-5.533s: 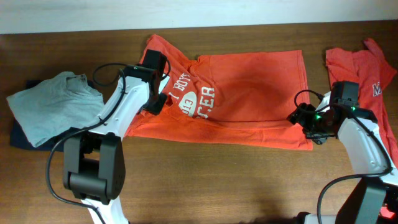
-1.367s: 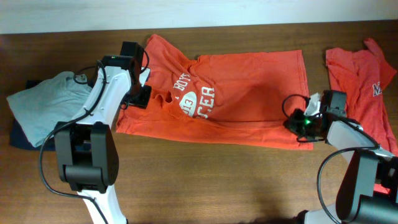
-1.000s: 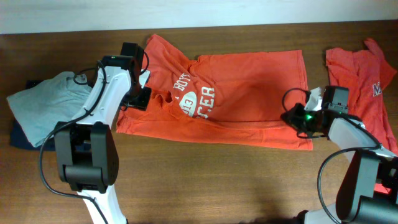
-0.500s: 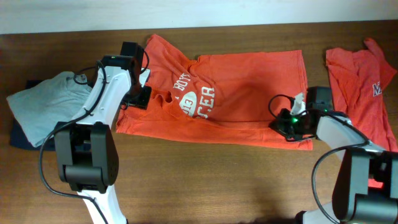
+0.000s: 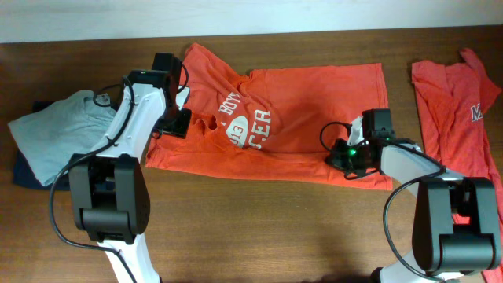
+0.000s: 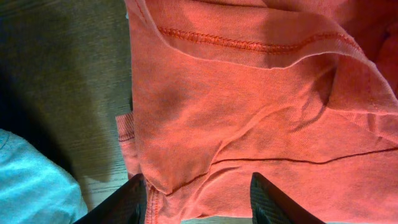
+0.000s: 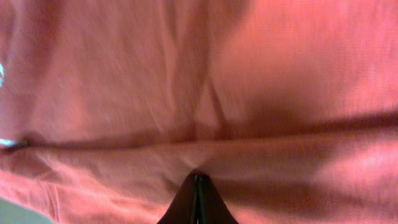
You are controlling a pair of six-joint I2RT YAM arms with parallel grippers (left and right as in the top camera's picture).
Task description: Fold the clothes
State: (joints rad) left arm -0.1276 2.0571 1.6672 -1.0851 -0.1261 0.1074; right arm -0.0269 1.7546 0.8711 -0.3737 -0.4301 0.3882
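One orange-red T-shirt (image 5: 314, 110), spread out. Left gripper (image 6: 199, 186): jaws wide, at shirt's 9 o'clock edge. Right gripper (image 7: 198, 179): pinched closed on fabric, 4 o'clock hem.

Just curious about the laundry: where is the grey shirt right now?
In the overhead view, the grey shirt lies at the far left, atop a dark garment, left of the spread orange T-shirt.

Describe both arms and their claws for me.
Both the left arm and right arm have white links, black joints and chunky black bases, with thin black cables looping alongside. A green light glows at the right wrist. The left claw and right claw have black tapered fingers.
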